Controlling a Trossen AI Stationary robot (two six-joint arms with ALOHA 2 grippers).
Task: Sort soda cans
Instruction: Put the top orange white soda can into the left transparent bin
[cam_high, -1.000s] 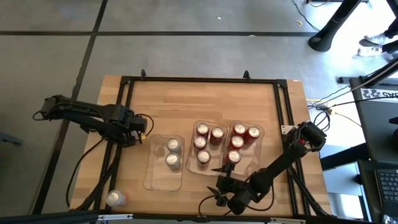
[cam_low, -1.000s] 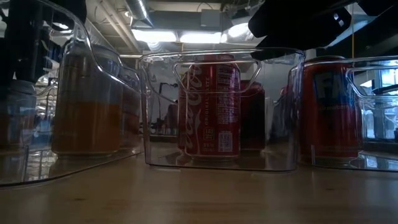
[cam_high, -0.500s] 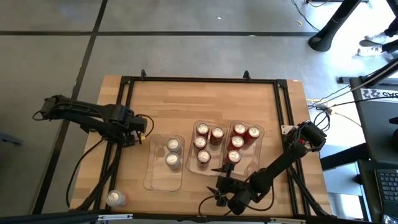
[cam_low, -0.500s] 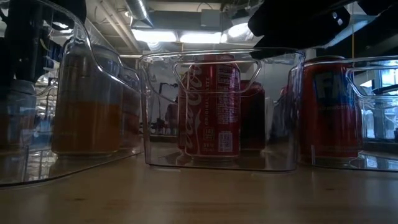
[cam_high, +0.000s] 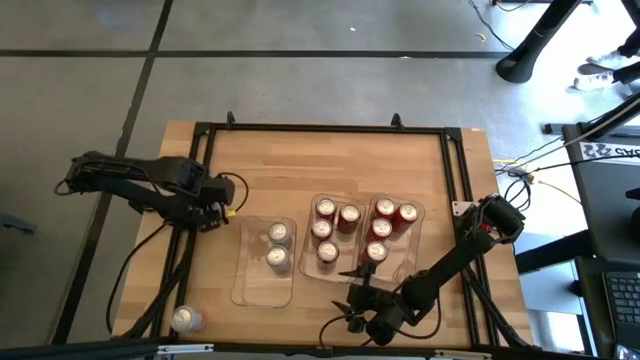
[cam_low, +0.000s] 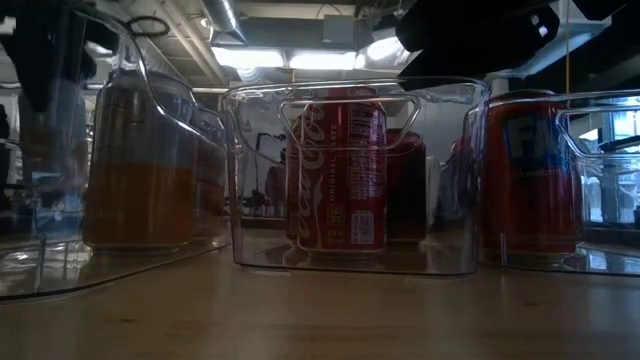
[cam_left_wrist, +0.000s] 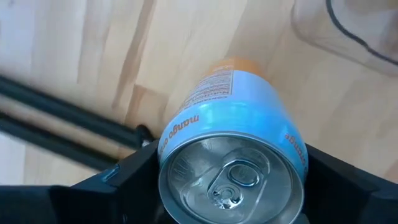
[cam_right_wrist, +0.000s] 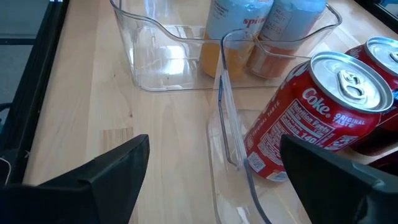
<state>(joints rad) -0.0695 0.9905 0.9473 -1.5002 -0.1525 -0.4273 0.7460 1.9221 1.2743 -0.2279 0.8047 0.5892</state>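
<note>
My left gripper (cam_high: 216, 202) stands over the wood left of the clear trays, pointing down, shut on a light-blue and orange soda can (cam_left_wrist: 236, 112). In the high view the gripper hides that can. Two more blue-and-orange cans (cam_high: 277, 247) stand in the left clear tray (cam_high: 262, 290). Several red cans (cam_high: 330, 232) fill the middle tray, and more red cans (cam_high: 388, 228) the right one. My right gripper (cam_high: 356, 300) waits open at the table's near edge, in front of the middle tray; a red Coke can (cam_right_wrist: 311, 118) stands just beyond its fingers. My left gripper pinches the can between its two fingers, which lie on opposite sides of the wall just below the silver top (cam_left_wrist: 166, 146). They come from above, pointing down. The can hangs upright below them, its orange bottom off the wood.
One silver-topped can (cam_high: 185, 318) sits on the table's near left corner. A black frame (cam_high: 330, 128) runs round the tabletop. Bare wood (cam_high: 330, 165) lies between the trays and the far edge. Cables and a stand show on the floor to the right.
My left gripper has closed its fingers on the blue-and-orange can and risen straight up with it. The can has left the table and stays upright. In the low view the dark gripper at the left has moved upward.
</note>
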